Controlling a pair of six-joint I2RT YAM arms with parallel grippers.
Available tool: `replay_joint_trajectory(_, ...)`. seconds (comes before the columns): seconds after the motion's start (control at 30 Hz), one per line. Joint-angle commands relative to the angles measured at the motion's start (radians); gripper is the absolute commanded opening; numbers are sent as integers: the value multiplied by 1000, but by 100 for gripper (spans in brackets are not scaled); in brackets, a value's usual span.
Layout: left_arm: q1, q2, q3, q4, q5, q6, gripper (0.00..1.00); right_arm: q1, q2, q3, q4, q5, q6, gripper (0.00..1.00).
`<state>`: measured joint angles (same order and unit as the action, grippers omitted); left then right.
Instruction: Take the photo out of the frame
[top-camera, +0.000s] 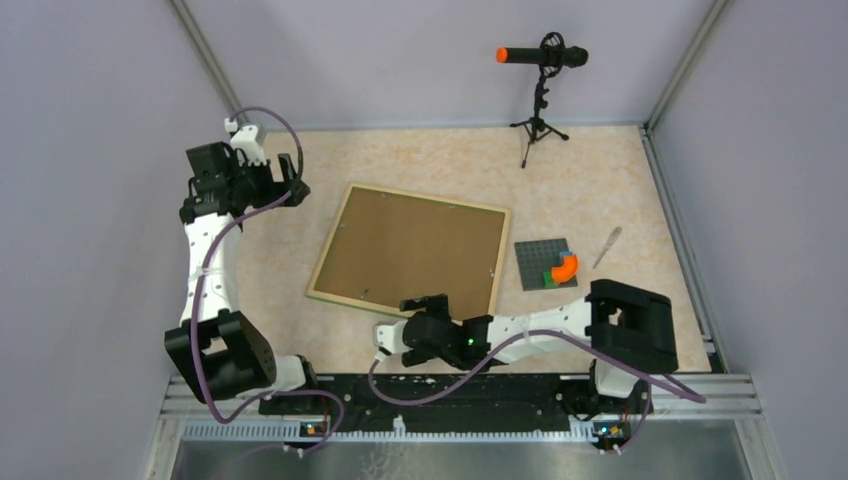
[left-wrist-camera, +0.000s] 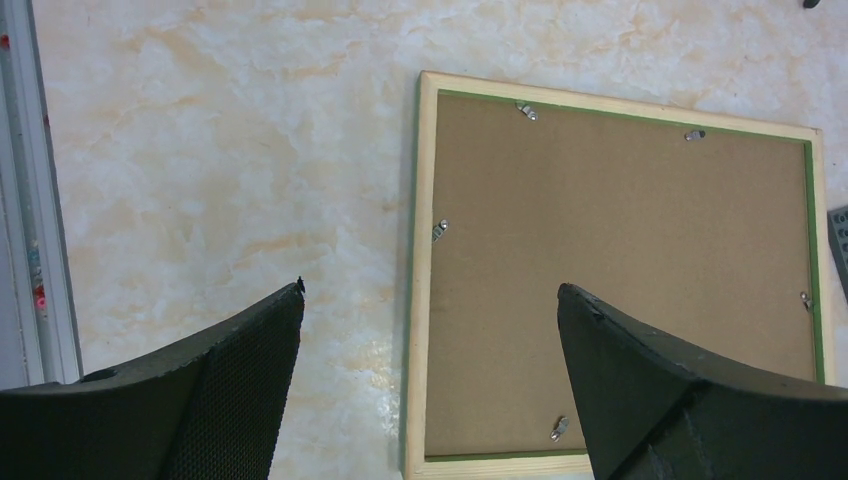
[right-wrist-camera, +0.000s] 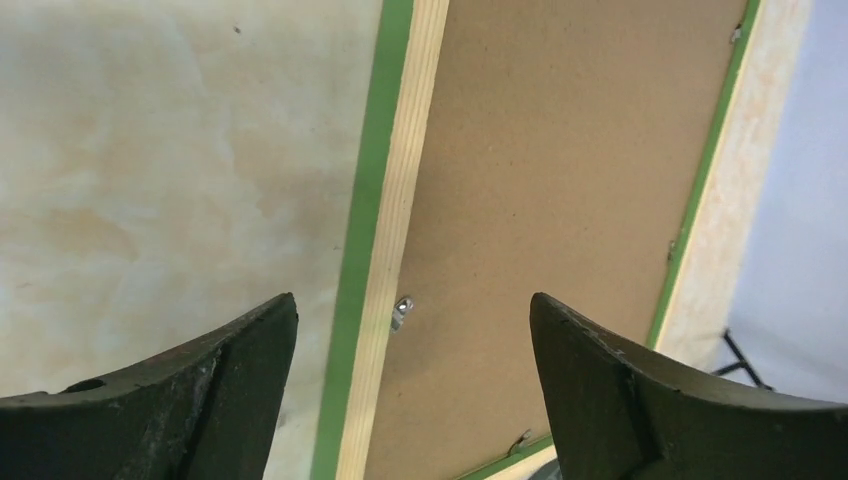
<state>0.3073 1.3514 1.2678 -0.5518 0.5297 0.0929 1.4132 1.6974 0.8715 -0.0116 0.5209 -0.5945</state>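
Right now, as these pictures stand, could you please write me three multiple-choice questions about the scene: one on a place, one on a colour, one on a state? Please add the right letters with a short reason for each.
1. In the top view, where does the grey baseplate lie relative to the frame?
A) to its left
B) to its right
C) on top of it

2. What colour is the tip of the microphone?
A) orange
B) blue
C) white

3. Which side of the frame faces up?
A) the glass front
B) the brown back
C) neither, it stands on edge

Answers:
1 B: the baseplate lies on the table beside the frame's right edge, not on it.
2 A: the tip is bright orange against the black body.
3 B: the brown fibreboard and its metal clips show in both wrist views.
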Motion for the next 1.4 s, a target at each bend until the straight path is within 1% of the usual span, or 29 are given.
replay_joint_trajectory(0.0,5,9,15,14,53,28,99,10,-97,55,-84,-154,138,85)
replay_joint_trajectory(0.13,4,16,25,-37,70,67,99,-13,-143,92,-144,-235,160,85)
replay_joint_trajectory(0.2,5,17,26,-82,87,106,99,-69,-157,145,-210,-319,191,85)
replay_joint_trajectory(0.3,5,16,5,-149,94,184,99,-219,-158,233,-286,-495,253,86)
replay_joint_trajectory(0.33,4,15,-8,-173,92,225,99,-297,-153,258,-302,-545,270,86)
replay_joint_trajectory(0.4,4,14,-41,-218,89,286,99,-402,-133,307,-329,-627,286,86)
replay_joint_trajectory(0.5,3,3,-91,-268,80,377,99,-548,-79,395,-360,-697,303,86)
replay_joint_trajectory(0.63,2,-15,-166,-320,59,506,99,-730,52,524,-408,-774,321,86)
replay_joint_trajectory(0.77,-10,-25,-243,-370,21,633,99,-843,175,637,-433,-829,318,86)
replay_joint_trajectory(0.87,-20,-32,-301,-392,-23,726,99,-901,267,720,-450,-859,326,86)
replay_joint_trajectory(1.0,-27,-43,-371,-387,-68,812,99,-941,371,808,-462,-874,328,86)
replay_joint_trajectory(1.2,-51,-26,-435,-361,-106,844,98,-956,472,899,-480,-867,316,87)
replay_joint_trajectory(1.37,-90,-7,-469,-294,-132,814,98,-962,575,984,-529,-870,299,87)
